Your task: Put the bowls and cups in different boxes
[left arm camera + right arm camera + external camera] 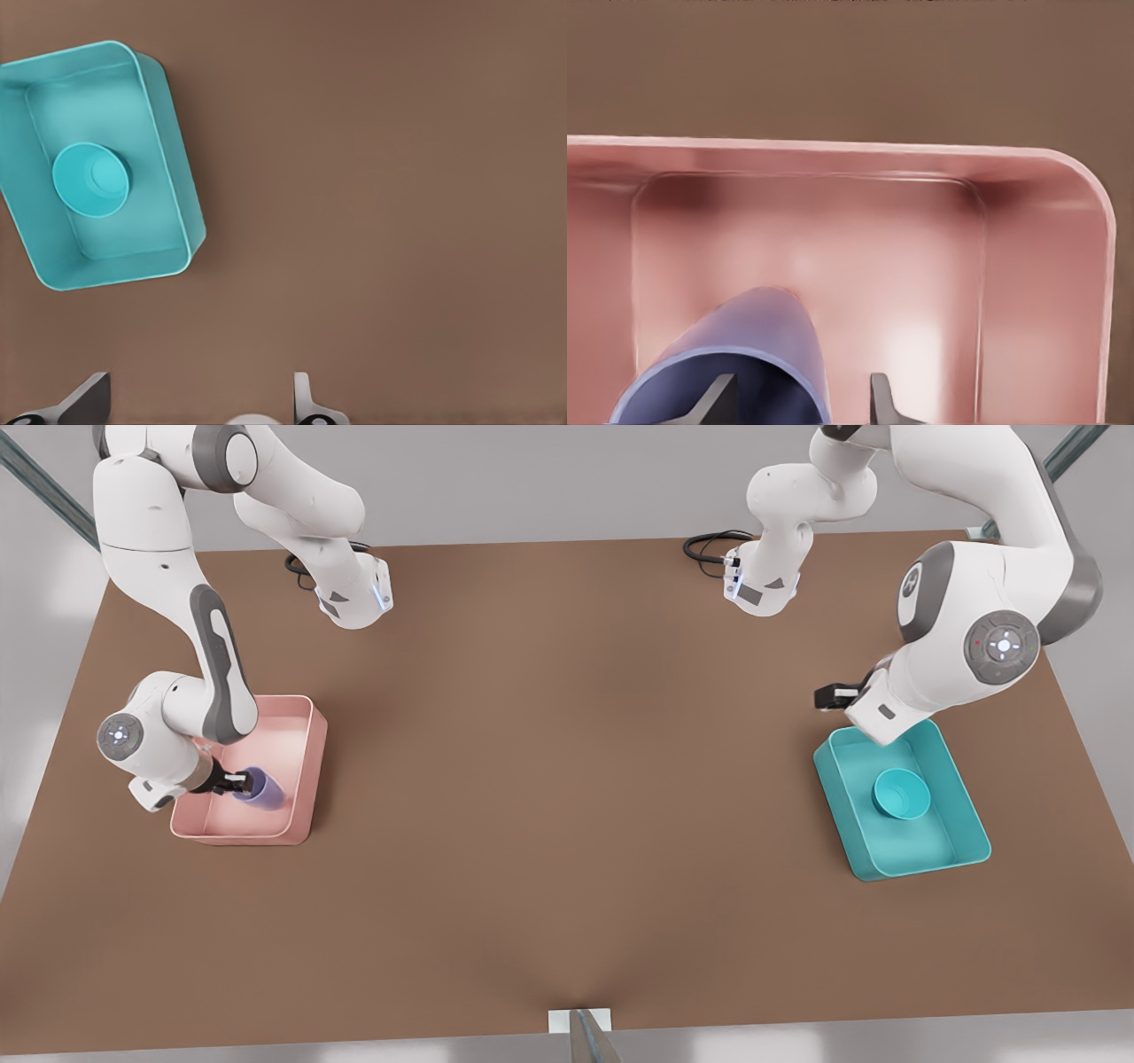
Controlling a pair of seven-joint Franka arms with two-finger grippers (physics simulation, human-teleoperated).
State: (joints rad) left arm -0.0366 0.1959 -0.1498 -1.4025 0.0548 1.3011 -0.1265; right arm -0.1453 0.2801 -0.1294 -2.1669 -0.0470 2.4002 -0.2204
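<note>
- Purple cup (262,789), tilted on its side, sat low inside the pink box (306,717) at the front view's left, its open mouth turned toward the right gripper (232,783).
- You had the right gripper open astride the cup's rim: in the right wrist view one finger (718,403) stood inside the cup (749,354) and the other outside its wall, with the pink box's floor and far wall (833,155) beyond.
- Teal bowl (901,793) rested upright on the floor of the teal box (970,850) at the front view's right, near the middle of that box.
- Your left gripper (828,697) hung above the brown table (567,779) just beside the teal box's far corner, touching neither box nor bowl.
- Seen from the left wrist view, the left gripper's fingers (89,398) stood well apart with nothing between them, bare table beneath; the teal box (173,133) and the bowl (91,179) lay off to one side.
- Both boxes sat well apart, one toward each side of the table, the pink one holding the cup and the teal one holding the bowl.
- Black cables (709,545) lay at the table's far edge by the arm bases.
</note>
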